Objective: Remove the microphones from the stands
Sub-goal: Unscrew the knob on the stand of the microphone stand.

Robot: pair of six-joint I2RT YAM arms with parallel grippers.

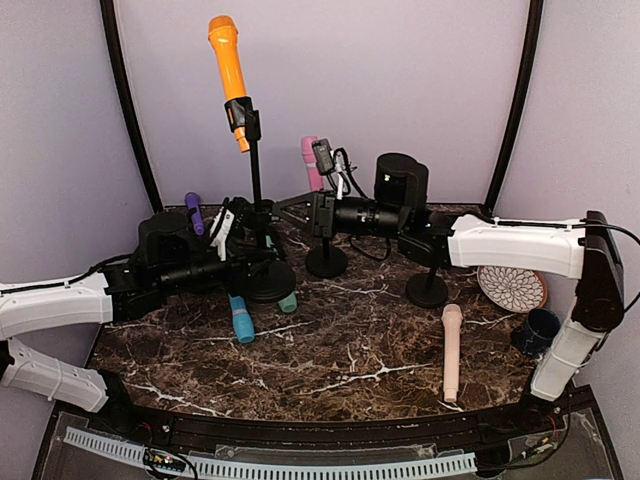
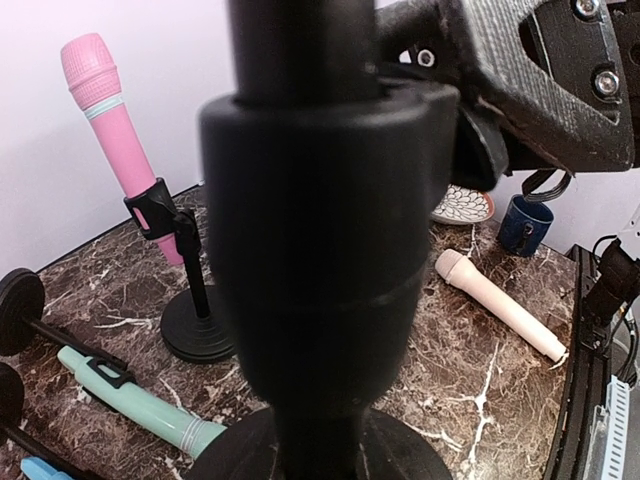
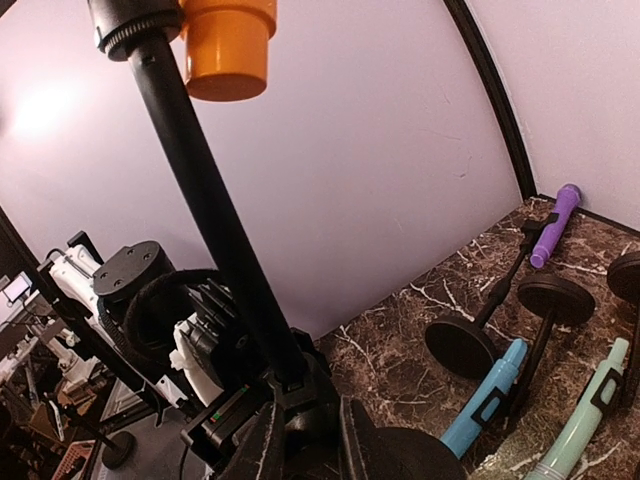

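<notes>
Top external, orange plastic microphone (image 1: 227, 55) clipped atop tall black stand (image 1: 255, 170), left fingers (image 1: 238, 228) clamped on its pole, right fingers (image 3: 270, 440) at pole, grip not discernible

The left arm (image 1: 60, 300) extends low from the near left corner toward the centre, forearm roughly horizontal, and the left tool (image 1: 240, 238) is closed on the pole. The right arm (image 1: 515, 245) rises at the near right, bends at the elbow and reaches horizontally leftward, placing the right tool (image 1: 282, 207) just beside the left tool. Its fingers (image 3: 265, 445) stand close together with a narrow gap between them; clamping cannot be confirmed.
</notes>
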